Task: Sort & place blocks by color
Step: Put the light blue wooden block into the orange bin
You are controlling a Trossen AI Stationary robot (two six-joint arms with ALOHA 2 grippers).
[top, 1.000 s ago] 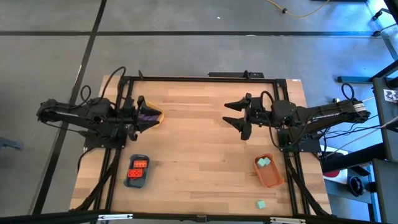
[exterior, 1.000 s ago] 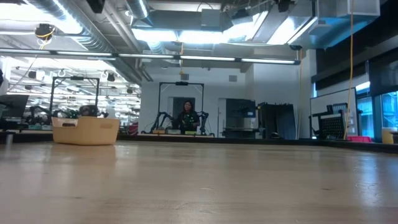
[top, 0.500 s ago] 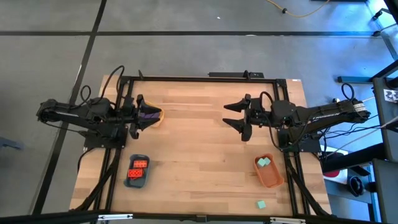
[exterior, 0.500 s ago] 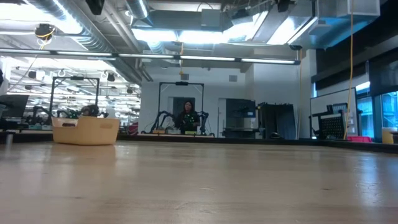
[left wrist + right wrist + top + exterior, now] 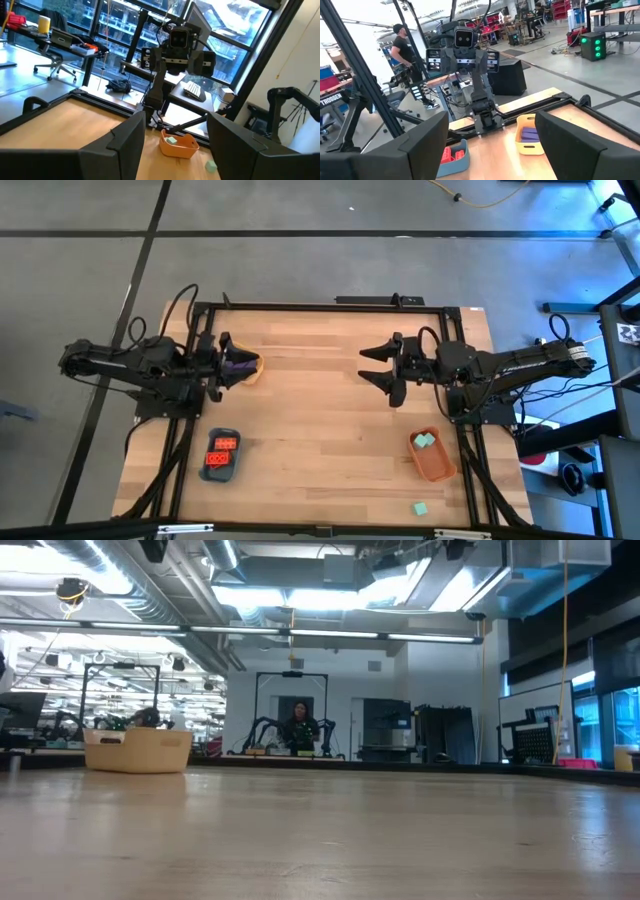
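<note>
While orange-red blocks (image 5: pixel 222 449) lie in the blue tray (image 5: pixel 220 469), purple ones (image 5: pixel 528 134) fill the yellow tray (image 5: pixel 522 146), and mint blocks (image 5: pixel 425 441) sit in the orange tray (image 5: pixel 436 465), one mint block (image 5: pixel 421 508) lies loose near the table's front edge. Left gripper (image 5: pixel 226 367) hovers over the yellow tray, fingers spread; right gripper (image 5: pixel 381 367) waits mid-table, fingers spread, empty.

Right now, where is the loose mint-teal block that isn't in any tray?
In the high view, the loose mint-teal block lies on the wooden table near its front right corner, just below the orange tray and apart from it.
</note>
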